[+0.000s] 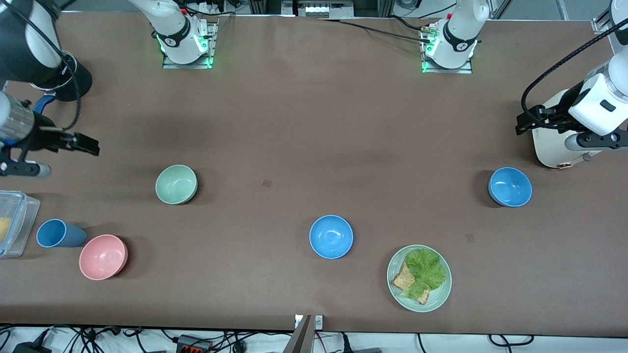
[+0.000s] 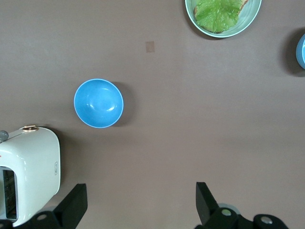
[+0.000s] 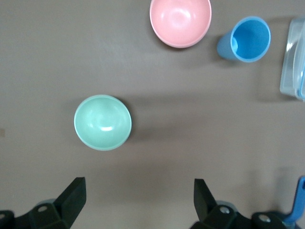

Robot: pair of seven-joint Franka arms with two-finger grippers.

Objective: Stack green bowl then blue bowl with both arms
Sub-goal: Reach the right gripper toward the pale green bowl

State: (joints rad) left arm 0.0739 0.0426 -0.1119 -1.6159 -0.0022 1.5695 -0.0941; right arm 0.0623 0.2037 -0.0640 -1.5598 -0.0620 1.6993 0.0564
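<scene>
The right tool (image 1: 86, 143) hangs with jaws spread above the table (image 1: 294, 137) at the right arm's end, near the green bowl (image 1: 176, 184). The left tool (image 1: 527, 120), also spread wide, hovers by the toaster (image 1: 552, 142), near one blue bowl (image 1: 510, 187); another blue bowl (image 1: 331, 236) sits mid-table.

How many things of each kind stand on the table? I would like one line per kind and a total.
Small round bowls: 4 (mint-green bowl, two sky-blue bowls, pink bowl)
Blue cup: 1
Pale green plate with lettuce and toast: 1
White toaster: 1
Clear plastic box: 1
Dark pot with a blue handle: 1
Total: 9
</scene>
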